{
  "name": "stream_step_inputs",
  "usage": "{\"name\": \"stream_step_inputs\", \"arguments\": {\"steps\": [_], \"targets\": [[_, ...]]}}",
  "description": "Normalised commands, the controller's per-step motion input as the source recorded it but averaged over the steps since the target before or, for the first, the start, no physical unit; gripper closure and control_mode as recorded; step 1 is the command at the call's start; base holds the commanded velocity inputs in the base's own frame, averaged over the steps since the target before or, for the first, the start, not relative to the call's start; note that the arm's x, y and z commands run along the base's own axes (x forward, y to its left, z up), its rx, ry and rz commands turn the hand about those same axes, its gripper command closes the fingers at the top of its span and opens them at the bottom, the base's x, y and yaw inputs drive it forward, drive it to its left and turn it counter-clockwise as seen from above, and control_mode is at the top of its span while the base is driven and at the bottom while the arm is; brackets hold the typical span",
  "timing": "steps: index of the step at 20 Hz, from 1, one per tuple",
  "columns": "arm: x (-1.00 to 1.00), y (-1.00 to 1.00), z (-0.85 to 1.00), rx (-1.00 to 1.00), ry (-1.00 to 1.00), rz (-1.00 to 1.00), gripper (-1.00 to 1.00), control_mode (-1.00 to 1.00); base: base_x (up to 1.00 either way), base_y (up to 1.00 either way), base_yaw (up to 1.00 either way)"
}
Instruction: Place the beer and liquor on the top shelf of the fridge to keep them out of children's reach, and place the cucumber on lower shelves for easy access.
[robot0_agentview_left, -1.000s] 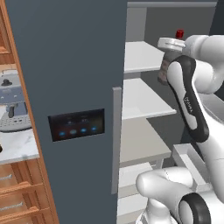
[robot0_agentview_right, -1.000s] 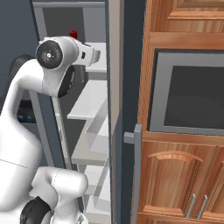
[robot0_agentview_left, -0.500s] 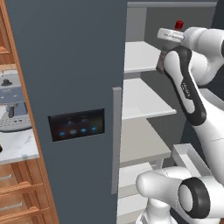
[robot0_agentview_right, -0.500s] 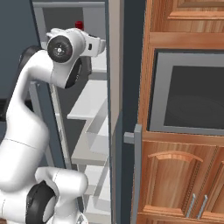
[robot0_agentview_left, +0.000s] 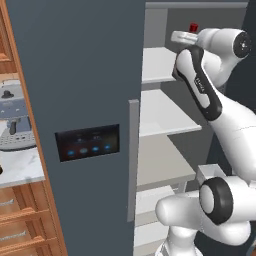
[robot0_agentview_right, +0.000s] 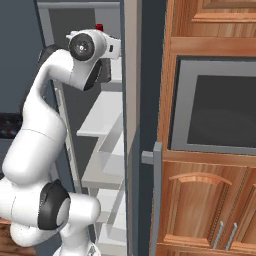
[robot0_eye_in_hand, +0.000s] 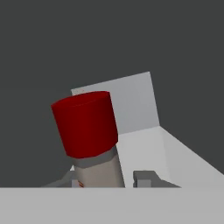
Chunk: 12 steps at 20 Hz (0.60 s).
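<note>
My gripper (robot0_eye_in_hand: 107, 179) is shut on the liquor (robot0_eye_in_hand: 85, 124), a clear-grey bottle with a red cap (robot0_agentview_left: 193, 27), held by its neck. The bottle is tilted slightly, inside the open dark grey fridge (robot0_agentview_left: 75, 75). It hangs at the front edge of the white top shelf (robot0_agentview_left: 156, 65), well short of the grey back wall. From the right base view the red cap (robot0_agentview_right: 99, 26) peeks out above the arm's wrist, and the bottle's body is hidden behind the arm. The shelf board (robot0_eye_in_hand: 146, 148) lies below and behind the bottle. The beer and the cucumber are out of view.
The fridge door carries a black panel of blue lights (robot0_agentview_left: 87, 142) and a grey handle (robot0_agentview_left: 132, 160). Lower white shelves (robot0_agentview_left: 162, 112) sit beneath the top one. A coffee machine (robot0_agentview_left: 10, 120) stands on the counter at left. Wooden cabinets and a built-in oven (robot0_agentview_right: 220, 115) flank the right.
The arm has lifted the liquor and carried it further into the fridge, toward the back of the top shelf. The base has not moved.
</note>
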Motion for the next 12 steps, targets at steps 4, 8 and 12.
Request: {"name": "stream_step_inputs", "arguments": {"steps": [4, 8, 12], "targets": [[0.70, -0.04, 0.00, -0.01, 0.06, 0.00, 1.00, -1.00, 0.00, 0.00, 0.00], [0.71, -0.21, 0.00, 0.00, 0.05, 0.00, 1.00, -1.00, 0.00, 0.00, 0.00], [0.72, -0.21, 0.00, 0.00, 0.05, 0.00, 1.00, -1.00, 0.00, 0.00, 0.00]]}}
